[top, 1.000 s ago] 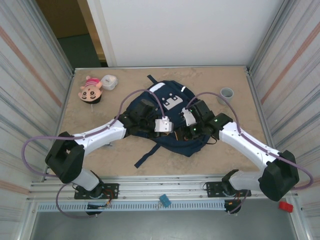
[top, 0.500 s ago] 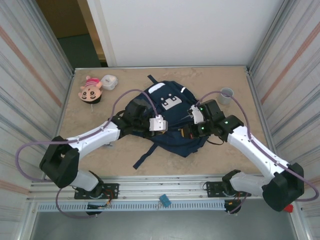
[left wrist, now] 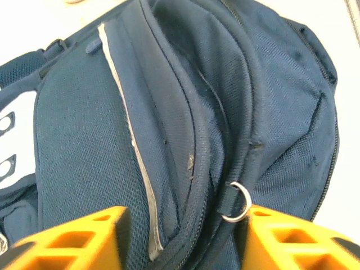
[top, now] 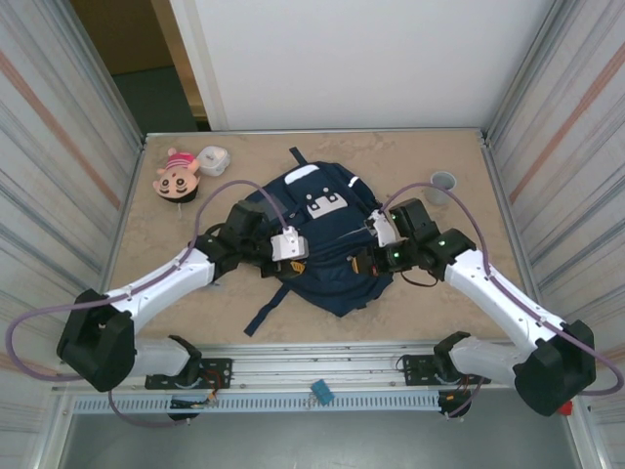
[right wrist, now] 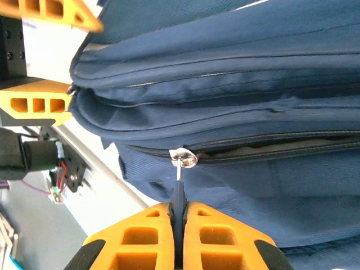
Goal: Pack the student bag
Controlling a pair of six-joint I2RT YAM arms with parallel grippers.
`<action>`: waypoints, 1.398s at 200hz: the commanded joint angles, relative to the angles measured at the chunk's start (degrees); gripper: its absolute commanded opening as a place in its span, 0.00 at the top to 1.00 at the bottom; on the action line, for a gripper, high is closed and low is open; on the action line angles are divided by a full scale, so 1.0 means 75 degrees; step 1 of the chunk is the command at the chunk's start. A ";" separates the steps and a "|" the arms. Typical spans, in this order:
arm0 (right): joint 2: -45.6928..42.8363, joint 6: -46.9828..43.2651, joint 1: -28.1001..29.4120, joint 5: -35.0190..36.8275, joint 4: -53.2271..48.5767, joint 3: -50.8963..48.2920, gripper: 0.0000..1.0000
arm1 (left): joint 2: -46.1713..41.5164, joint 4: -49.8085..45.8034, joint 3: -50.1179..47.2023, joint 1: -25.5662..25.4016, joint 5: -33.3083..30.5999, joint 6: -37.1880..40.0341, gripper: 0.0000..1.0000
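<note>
The student bag (top: 327, 230), navy with white stripes and a grey patch, lies in the middle of the table between both arms. My left gripper (top: 289, 260) stands open over its left side. In the left wrist view its orange fingers (left wrist: 73, 239) straddle folds of the bag (left wrist: 185, 112), and a small metal ring (left wrist: 239, 199) sits beside the right finger. My right gripper (right wrist: 178, 209) is shut on the dark zipper pull (right wrist: 179, 188) below the silver slider (right wrist: 184, 157). To the slider's right the zip gapes a little.
A plush doll (top: 176, 174) and a small white container (top: 213, 160) lie at the back left. A grey cup (top: 442, 183) stands at the back right. Metal walls close in both sides. A loose strap (top: 262, 315) trails toward the near edge.
My left gripper has opened and let go of the bag, and its arm has drawn back to the left. The bag has shifted left. My right gripper stays shut on the zipper pull.
</note>
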 commanded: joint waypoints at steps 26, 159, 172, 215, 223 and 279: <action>0.0156 -0.0004 0.0532 -0.0115 0.0388 0.0286 1.00 | 0.0011 -0.0595 0.1053 -0.1184 -0.1070 -0.1558 0.27; -0.0208 -0.0218 -0.0491 0.0775 -0.0379 -0.0148 1.00 | 0.0533 -0.0267 0.0625 -0.1426 -0.1079 -0.0351 0.83; -0.0234 -0.0315 -0.0720 0.0677 -0.0295 -0.0227 1.00 | 0.0172 -0.0180 0.0293 -0.1211 -0.0837 -0.0260 0.83; 0.0122 -0.0263 -0.0768 0.0124 0.0347 -0.0399 1.00 | -0.0867 -0.0142 -0.0556 -0.0425 -0.0373 -0.0029 0.82; 0.0168 -0.0239 -0.0724 0.0045 0.0438 -0.0393 1.00 | -0.1002 -0.0185 -0.0664 -0.0325 -0.0383 0.0009 0.80; 0.0152 -0.0261 0.0255 0.0073 0.0667 -0.0037 1.00 | -0.1022 -0.0689 0.0027 -0.0601 -0.0668 -0.1214 0.31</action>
